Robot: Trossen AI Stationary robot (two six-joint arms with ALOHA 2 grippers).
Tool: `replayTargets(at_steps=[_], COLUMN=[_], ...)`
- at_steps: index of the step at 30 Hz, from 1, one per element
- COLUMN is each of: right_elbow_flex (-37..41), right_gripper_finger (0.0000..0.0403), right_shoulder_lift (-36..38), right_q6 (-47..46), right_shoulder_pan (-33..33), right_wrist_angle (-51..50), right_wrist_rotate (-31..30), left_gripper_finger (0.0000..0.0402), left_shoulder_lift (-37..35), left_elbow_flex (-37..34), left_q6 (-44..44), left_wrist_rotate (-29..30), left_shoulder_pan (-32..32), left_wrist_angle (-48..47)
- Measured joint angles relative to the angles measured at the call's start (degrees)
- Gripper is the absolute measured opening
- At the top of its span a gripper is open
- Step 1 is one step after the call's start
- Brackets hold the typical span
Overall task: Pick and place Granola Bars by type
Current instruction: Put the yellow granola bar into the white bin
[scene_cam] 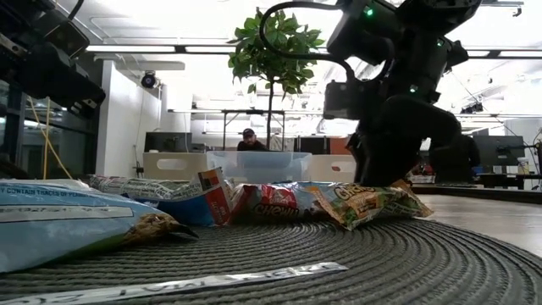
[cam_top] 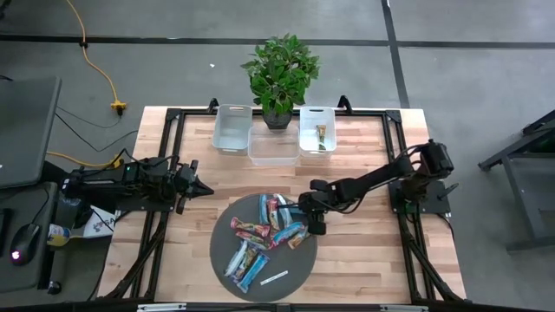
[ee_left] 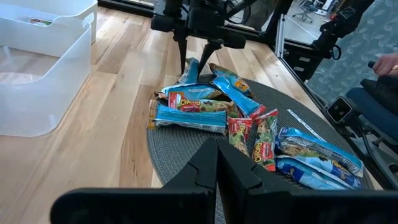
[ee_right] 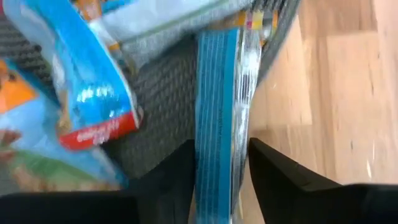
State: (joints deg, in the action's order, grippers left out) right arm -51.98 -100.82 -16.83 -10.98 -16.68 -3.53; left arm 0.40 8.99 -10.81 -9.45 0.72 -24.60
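Wooden bench (cam_top: 364, 260) carries a round grey woven mat (cam_top: 299, 260) heaped with granola bars (cam_top: 264, 236). At the mat's right edge the right gripper (cam_top: 314, 227) straddles a light blue bar (ee_right: 217, 124), fingers narrowing on it. Left of the mat, the left gripper (cam_top: 201, 187) waits, closed. Beyond the mat, three clear bins (cam_top: 232, 130) front a potted plant (cam_top: 280, 74).

You can read "CHEWY" on a red-wrapped bar (scene_cam: 275, 202) on the mat. The big light blue wrapper (scene_cam: 68, 222) up front says "CONTAIN TRACES OF PEANUT" (cut off at both ends).
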Motion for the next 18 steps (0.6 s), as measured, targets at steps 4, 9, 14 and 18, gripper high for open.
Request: replayTargets(at_steps=[4, 9, 14, 18], right_elbow_flex=[0.18, 0.15, 0.12, 0.10], right_gripper_finger=[0.0124, 0.0121, 0.0121, 0.0121], right_shoulder_lift=[2.47, 4.81, 5.10, 5.10], right_q6=[-3.73, -5.55, -4.65, -3.72], right_shoulder_pan=[0.35, 1.48, 1.54, 1.54], right_wrist_angle=[-3.43, -5.71, -5.56, -5.49], right_wrist_rotate=[-1.07, -1.62, -0.25, 0.92], left_gripper_finger=[0.0001, 0.0001, 0.0001, 0.0001], left_shoulder_lift=[0.01, 0.00, -0.01, -0.02], left_elbow_flex=[0.00, 0.00, 0.00, 0.02], left_q6=[0.00, 0.01, 0.02, 0.02], left_wrist_rotate=[0.24, 0.20, 0.15, 0.13], left_shoulder_pan=[-0.01, -0.01, 0.02, 0.00], left_wrist_angle=[0.02, 0.00, 0.00, 0.00])
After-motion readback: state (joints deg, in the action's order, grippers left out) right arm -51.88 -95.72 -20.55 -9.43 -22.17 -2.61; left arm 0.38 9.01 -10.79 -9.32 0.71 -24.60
